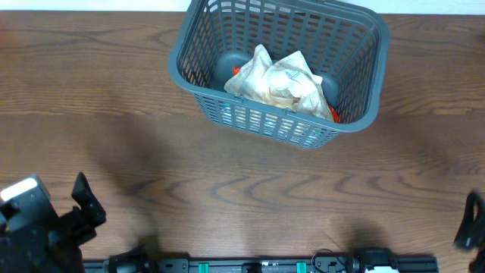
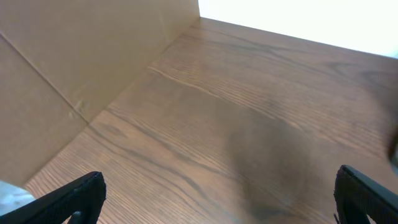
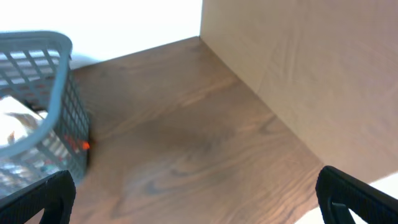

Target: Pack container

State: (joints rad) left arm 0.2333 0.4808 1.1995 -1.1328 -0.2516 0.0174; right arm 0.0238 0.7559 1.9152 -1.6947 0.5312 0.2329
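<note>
The container, a large dark grey slotted basket [image 1: 277,67], stands at the back middle of the wooden table and holds crumpled pale food packets [image 1: 284,80] with orange edges. It also shows in the right wrist view [image 3: 37,112] at the left. My left gripper [image 2: 217,199] is open and empty at the front left corner of the table [image 1: 79,208]. My right gripper [image 3: 196,199] is open and empty at the front right edge [image 1: 471,220]. Both are far from the basket.
A brown cardboard wall [image 2: 74,62] stands along the table's left side, and another [image 3: 311,74] along its right side. Bare wooden tabletop [image 1: 250,189] lies between the grippers and the basket. A black rail [image 1: 258,265] runs along the front edge.
</note>
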